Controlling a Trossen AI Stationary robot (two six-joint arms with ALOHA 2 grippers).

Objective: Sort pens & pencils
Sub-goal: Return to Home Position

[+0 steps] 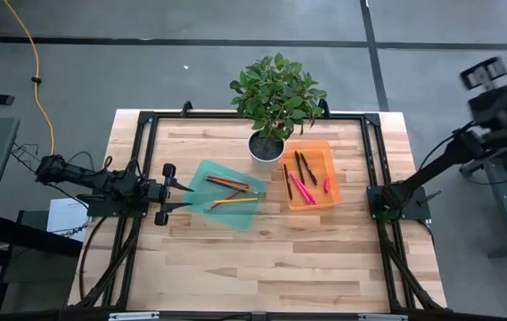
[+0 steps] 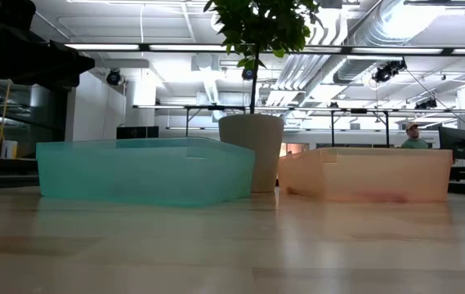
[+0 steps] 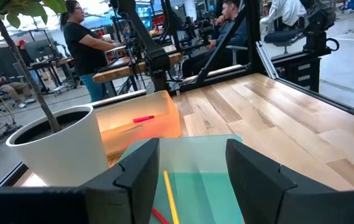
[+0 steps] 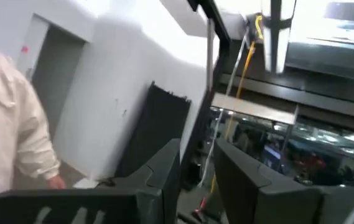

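**Teal and orange split the kinds**

Pencils point(image 1: 229, 192) lie in the teal bin point(image 1: 201, 175) at frame centre, pens point(image 1: 302, 178) in the orange bin point(image 1: 331, 153) just right. Left hand point(image 1: 184, 198), released, hovers at the teal bin's left edge; right hand point(image 4: 196, 155), likewise released, hangs upper right, off the worktop point(image 1: 262, 267).

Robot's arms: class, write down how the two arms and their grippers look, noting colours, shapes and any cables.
Both are black, with slim tube-like links. The left arm, at the table's left edge, trails thin black cables; the left gripper has two flat, angular dark fingers. The right arm, at the right edge, ends in the right gripper with similar wedge-shaped fingers.
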